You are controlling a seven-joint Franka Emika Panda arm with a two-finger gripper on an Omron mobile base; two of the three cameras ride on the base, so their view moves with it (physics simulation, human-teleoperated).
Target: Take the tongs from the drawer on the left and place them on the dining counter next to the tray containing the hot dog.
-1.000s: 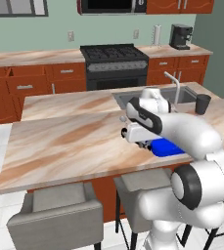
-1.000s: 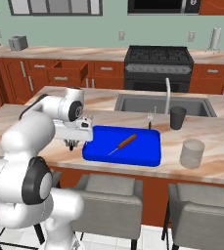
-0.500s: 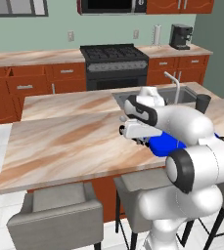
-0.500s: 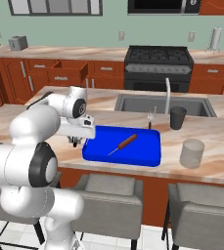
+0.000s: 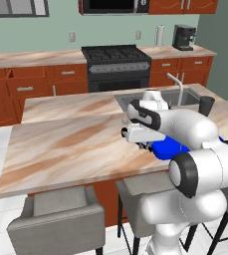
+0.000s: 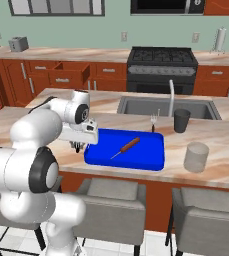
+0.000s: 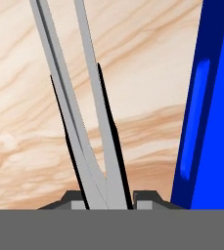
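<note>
The gripper [image 7: 106,197] is nearly closed, its fingers pinching the joined end of the tongs [image 7: 79,112], whose two arms spread away over the dining counter [image 7: 143,63]. The tongs sit just beside the edge of the blue tray [image 6: 136,160], which holds the hot dog [image 6: 126,148].

Our arm folds forward from the base, elbow high and forearm bent back down, so the hand [image 6: 79,146] points straight down just above the counter [image 6: 221,145]. In the left base view the hand [image 5: 141,144] hangs below the white wrist block. Our two dark fingers [image 7: 145,196] stand close together — nearly closed — with the tongs [image 7: 91,146] pinched between them.
</note>
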